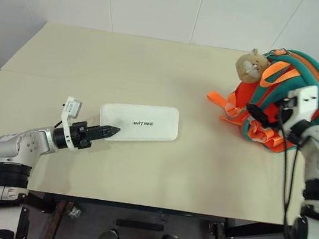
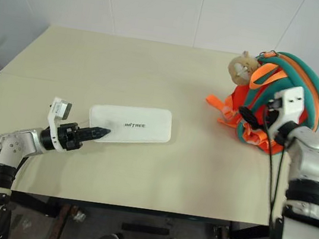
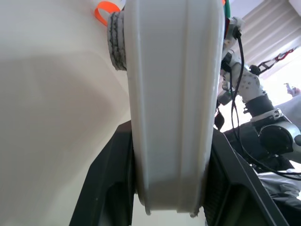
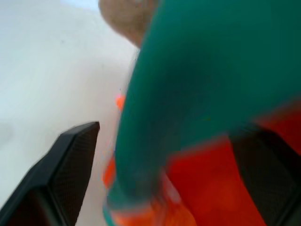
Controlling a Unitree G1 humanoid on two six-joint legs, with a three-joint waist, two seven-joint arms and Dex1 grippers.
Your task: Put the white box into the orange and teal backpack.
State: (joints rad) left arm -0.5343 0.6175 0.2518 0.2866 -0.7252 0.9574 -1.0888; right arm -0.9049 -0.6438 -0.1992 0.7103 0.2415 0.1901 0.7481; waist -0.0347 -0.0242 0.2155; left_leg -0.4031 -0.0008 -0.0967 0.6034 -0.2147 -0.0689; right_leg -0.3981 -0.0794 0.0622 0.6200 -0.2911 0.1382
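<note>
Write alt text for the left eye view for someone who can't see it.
Over a cream table, the robot's left gripper grips the near end of a flat white box. At the table's right side, the open right gripper reaches against an orange and teal backpack with a tan plush toy on it.

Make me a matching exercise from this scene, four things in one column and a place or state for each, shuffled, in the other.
Column one:
1. white box
2. left gripper
3. right gripper
4. tan plush toy

Column two:
A. open, at the orange and teal backpack
B. hanging at the top of the backpack
C. held up off the table
D. shut on one end of the white box

Pairs: 1-C, 2-D, 3-A, 4-B
</note>
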